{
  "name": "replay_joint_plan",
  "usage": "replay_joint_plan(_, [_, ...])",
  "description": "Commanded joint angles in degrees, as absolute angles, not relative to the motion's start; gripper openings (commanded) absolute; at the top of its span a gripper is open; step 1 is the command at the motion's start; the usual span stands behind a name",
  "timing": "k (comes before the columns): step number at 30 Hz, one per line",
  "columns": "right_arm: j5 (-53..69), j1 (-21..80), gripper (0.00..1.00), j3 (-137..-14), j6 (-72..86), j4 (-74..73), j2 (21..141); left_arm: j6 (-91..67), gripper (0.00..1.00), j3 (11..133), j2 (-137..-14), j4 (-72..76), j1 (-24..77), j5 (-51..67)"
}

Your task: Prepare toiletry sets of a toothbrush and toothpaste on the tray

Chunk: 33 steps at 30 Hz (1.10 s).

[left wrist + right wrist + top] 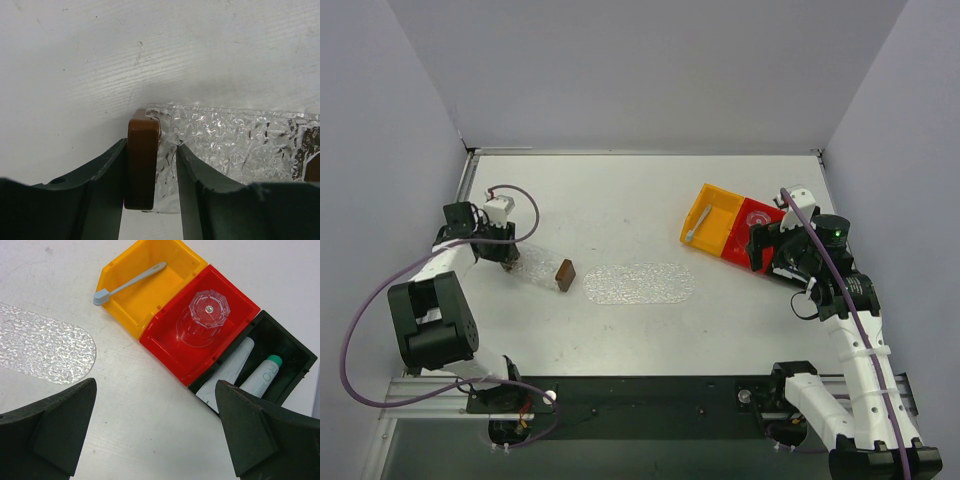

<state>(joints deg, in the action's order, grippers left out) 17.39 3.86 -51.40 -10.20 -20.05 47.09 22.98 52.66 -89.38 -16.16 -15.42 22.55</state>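
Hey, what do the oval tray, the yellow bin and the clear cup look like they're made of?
The tray looks like clear plastic, see-through with a pebbled, glittery surface. The yellow bin looks like opaque moulded plastic, smooth with a slight sheen. The clear cup is transparent and faceted: hard plastic or glass, I cannot tell which.

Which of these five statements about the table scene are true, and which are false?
1. The toothbrush lies in the yellow bin. True.
2. The clear cup stands in the black bin. False: it is in the red bin.
3. The right pincer is open and holds nothing. True.
4. The toothpaste lies on the tray. False: it lies in the black bin.
5. A brown block stands between the fingers of the left pincer. True.
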Motion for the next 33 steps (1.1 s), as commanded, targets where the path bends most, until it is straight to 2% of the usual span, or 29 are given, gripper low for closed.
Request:
replay_joint_plan(1, [17.3, 4.2, 1.00, -52.5, -10.4, -19.3, 47.4, 19.7, 0.24, 51.9, -84.4, -15.3, -15.3, 22.7])
replay_joint_plan(5, [17.4, 4.1, 1.00, -52.5, -10.4, -19.4, 47.4, 16.9, 0.14, 51.7, -81.6, -16.2, -15.4, 23.0])
replay_joint_plan(13, [17.5, 4.1, 1.00, -52.5, -10.3, -19.5, 47.5, 14.0, 0.00, 53.4, -76.0, -20.3, -14.7, 26.0])
replay_joint_plan(21, [17.8, 4.0, 1.00, -52.5, -10.1, -19.6, 47.8, 7.3, 0.00, 53.8, -73.7, -20.7, -9.4, 24.9])
replay_joint_plan(33, [17.8, 2.7, 1.00, -52.2, -10.3, -19.4, 49.0, -5.4, 0.00, 55.8, -74.4, -19.0, 8.4, 9.5])
